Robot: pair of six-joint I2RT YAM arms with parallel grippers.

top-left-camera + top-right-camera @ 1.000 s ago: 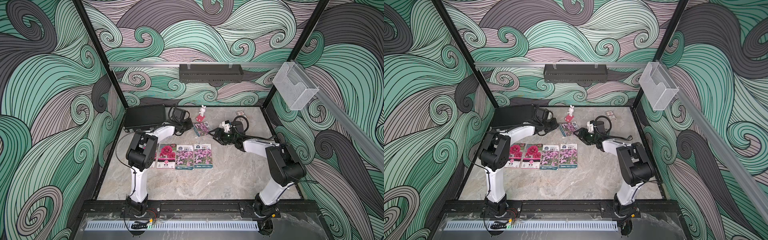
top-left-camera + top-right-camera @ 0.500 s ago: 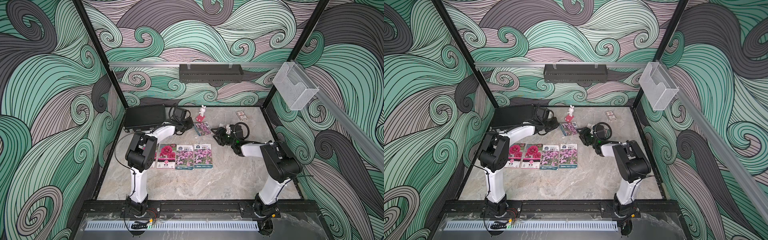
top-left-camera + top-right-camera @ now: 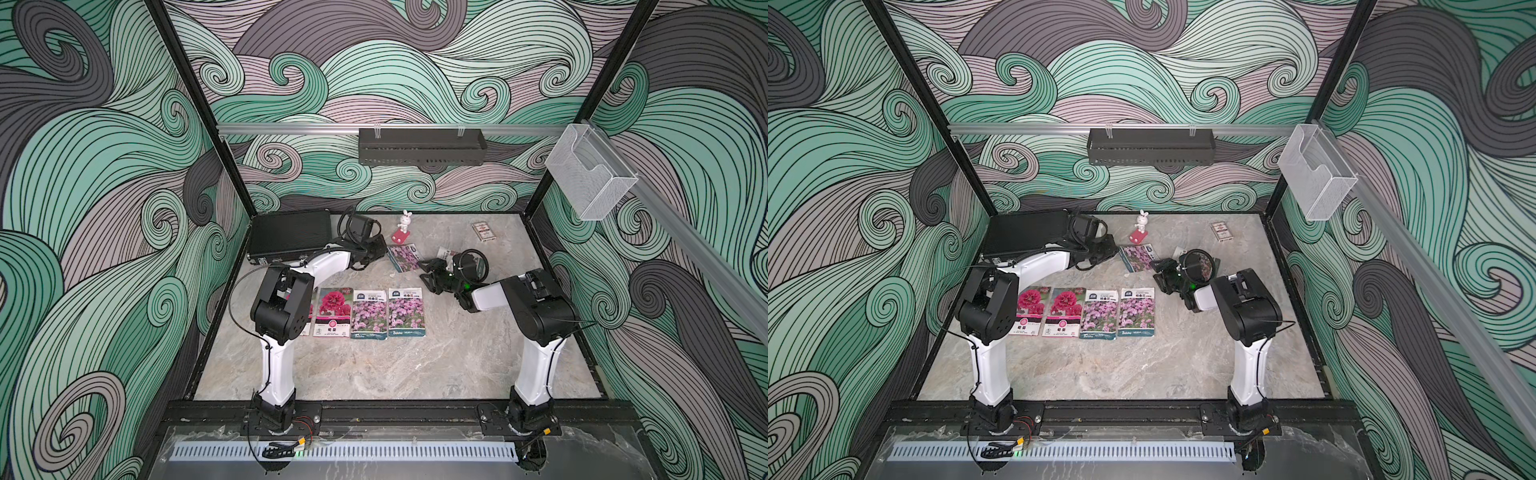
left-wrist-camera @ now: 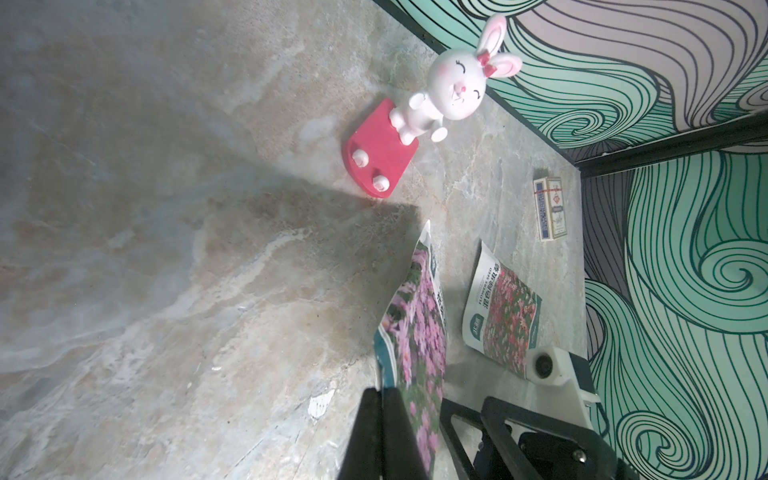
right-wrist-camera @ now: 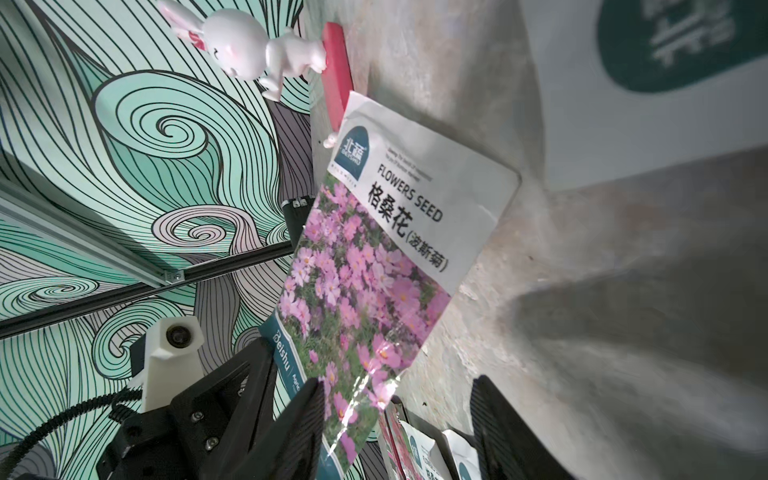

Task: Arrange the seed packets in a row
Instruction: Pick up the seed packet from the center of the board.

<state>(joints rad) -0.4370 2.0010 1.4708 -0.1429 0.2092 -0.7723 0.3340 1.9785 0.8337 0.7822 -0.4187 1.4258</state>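
Note:
Several seed packets lie in a row mid-table: two magenta ones [image 3: 1030, 309] [image 3: 1064, 311] and two purple-pink ones [image 3: 1099, 313] [image 3: 1137, 311]. In a top view my left arm covers part of the leftmost one. Behind the row, a fifth purple-pink packet [image 3: 403, 257] [image 4: 415, 332] is tilted up, with my left gripper [image 3: 380, 255] [image 4: 380, 399] shut on its edge. My right gripper [image 3: 426, 272] [image 5: 399, 424] stands open, and that packet's [image 5: 374, 270] lower corner sits between its fingers [image 5: 299, 415]. A red-pink packet [image 4: 507, 316] [image 3: 445, 252] lies flat behind the right gripper.
A white rabbit figurine on a red base [image 3: 404, 226] [image 4: 449, 91] stands just behind the held packet. A small card box [image 3: 483, 230] lies at the back right. A black case [image 3: 289, 235] fills the back left corner. Bare table lies in front of the row.
My right gripper has lowered and turned beside the packet that the left gripper holds, and its jaws have narrowed a little. The right elbow has swung back. The left arm has stayed put.

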